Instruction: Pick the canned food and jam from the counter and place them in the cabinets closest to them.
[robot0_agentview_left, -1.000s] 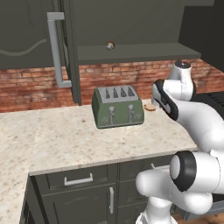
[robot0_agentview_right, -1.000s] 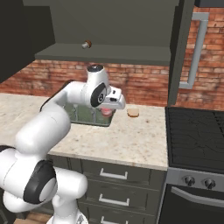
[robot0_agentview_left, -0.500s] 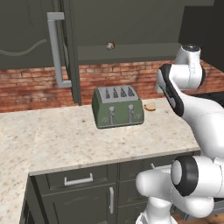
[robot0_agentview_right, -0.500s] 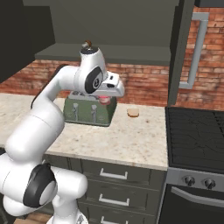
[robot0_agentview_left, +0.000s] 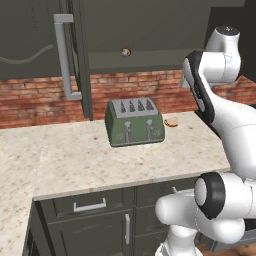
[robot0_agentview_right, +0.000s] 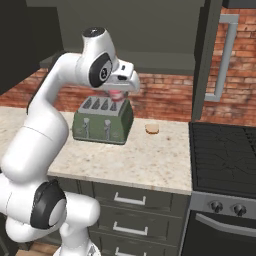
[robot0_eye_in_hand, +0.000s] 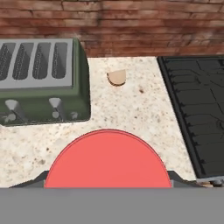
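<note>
My gripper (robot0_agentview_right: 119, 91) is shut on the jam (robot0_agentview_right: 115, 95), a small pinkish-red jar, and holds it in the air over the counter, to the right of the green toaster (robot0_agentview_right: 102, 120) and in front of it. In the hand view the jam (robot0_eye_in_hand: 107, 159) is a large red disc at the bottom, hiding the fingertips, with the beige speckled counter (robot0_eye_in_hand: 131, 113) far below. A dark grey cabinet door with a long pale bar handle (robot0_agentview_right: 225, 55) hangs to the right, and another (robot0_agentview_left: 65, 60) to the left. The canned food is out of view.
A flat tan disc (robot0_agentview_right: 152, 128) lies on the counter between the toaster and the black stove top (robot0_agentview_right: 225, 155). A small brown ball (robot0_agentview_left: 126, 51) sits on the open shelf above the toaster (robot0_agentview_left: 134, 121). Drawer units (robot0_agentview_left: 90, 205) run below the counter.
The arm has risen and carried the jam from low beside the toaster's right end to a point higher up, still to the right of the toaster. Toaster and tan disc have not moved.
</note>
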